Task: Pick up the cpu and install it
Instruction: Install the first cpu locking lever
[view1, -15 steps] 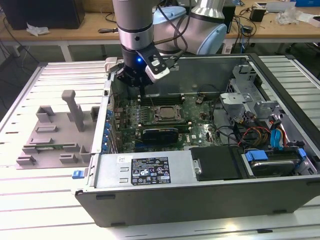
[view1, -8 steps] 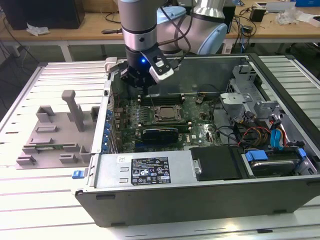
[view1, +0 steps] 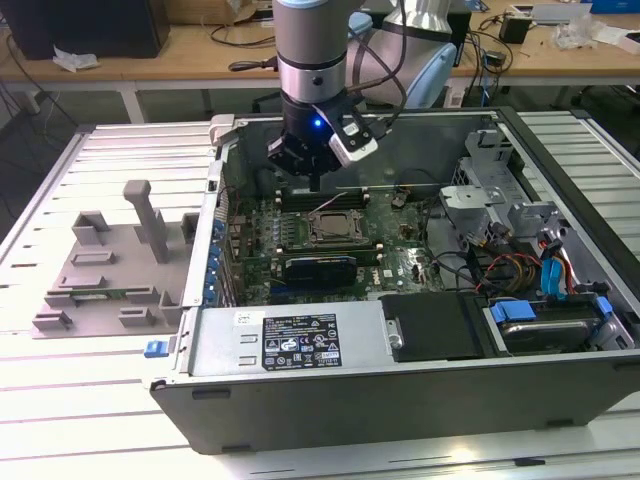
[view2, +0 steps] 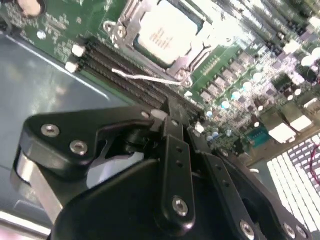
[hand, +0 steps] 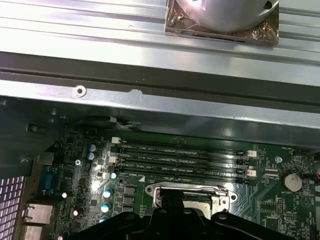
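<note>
The gripper (view2: 170, 111) hangs over the memory slots (view2: 107, 62), just short of the socket (view2: 121, 31), fingers pressed together with nothing visible between them. Past the slots, the cpu (view2: 167, 32) lies inside the socket's metal frame. Seating looks done; any further move calls for keeping clear of that frame.

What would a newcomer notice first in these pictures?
The gripper hangs inside the open computer case, over the green motherboard. In the second wrist view the shiny cpu lies within the metal-framed socket. A grey plastic fixture stands outside the case, at the exterior view's left.
</note>
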